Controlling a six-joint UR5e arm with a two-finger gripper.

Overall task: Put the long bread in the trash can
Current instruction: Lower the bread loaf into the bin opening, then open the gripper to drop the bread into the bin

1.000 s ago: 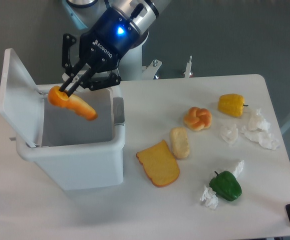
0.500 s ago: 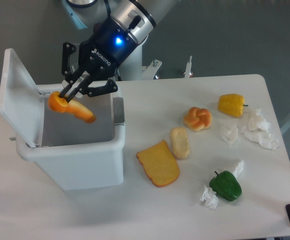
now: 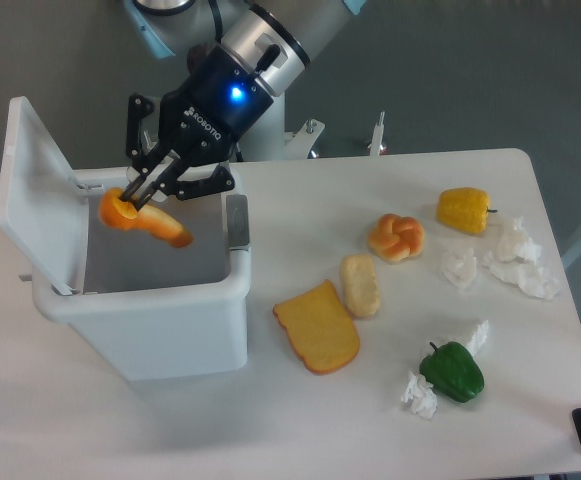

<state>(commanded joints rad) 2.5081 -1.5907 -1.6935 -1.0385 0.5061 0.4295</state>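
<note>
Held thing: the long, slim, glossy orange toy baguette [image 3: 146,219] is hanging in the air over the open mouth of the large white-grey rectangular plastic trash can [image 3: 160,320], toward its far-left corner.
Grip: the black two-finger gripper [image 3: 136,195] is pinching the baguette near its upper left end, the fingers closed onto it.
Long axis: the bread is slanting from upper left down to lower right, its free tapered tip pointing into the bin.
Key relation: the whole loaf is hanging inside the rim's outline, held at one end by the jaws, with the raised white lid [image 3: 32,190] standing just to its left.
Next move, as I judge it: opening the fingers should be dropping it straight in.
</note>
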